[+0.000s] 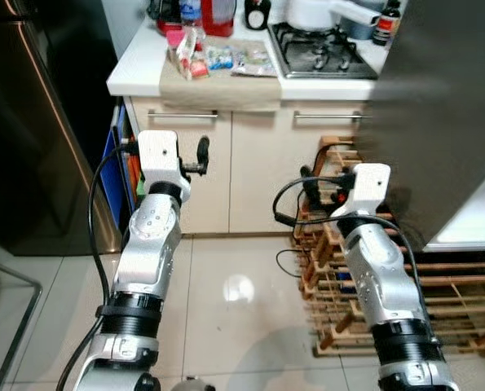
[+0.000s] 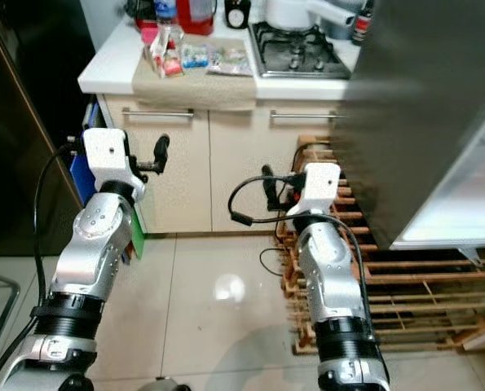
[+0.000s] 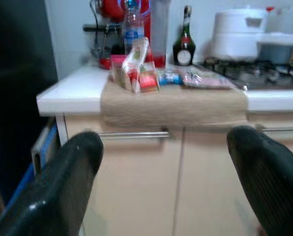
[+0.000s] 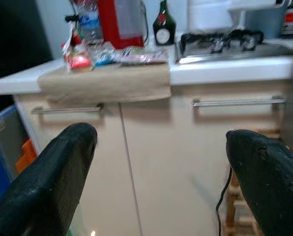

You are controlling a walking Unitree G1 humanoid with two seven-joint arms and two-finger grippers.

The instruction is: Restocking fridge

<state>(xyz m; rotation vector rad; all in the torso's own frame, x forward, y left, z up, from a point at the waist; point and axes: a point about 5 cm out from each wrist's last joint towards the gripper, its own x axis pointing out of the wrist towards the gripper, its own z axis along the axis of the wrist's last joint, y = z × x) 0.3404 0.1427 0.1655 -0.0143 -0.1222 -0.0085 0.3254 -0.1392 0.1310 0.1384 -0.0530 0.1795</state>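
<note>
Left eye view: fridge door [image 1: 438, 114] hides stove's [image 1: 319, 53] edge.

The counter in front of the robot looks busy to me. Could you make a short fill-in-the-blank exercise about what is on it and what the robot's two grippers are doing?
1. The snack packets lie on a beige ____ that hangs over the counter edge.
2. To the right of the packets sits a gas ____.
3. The fingers of the left gripper and the right gripper are spread ____, holding nothing.
4. Beside the right arm stands a wooden ____ on the floor.

Missing words: cloth; stove; open; rack
</note>
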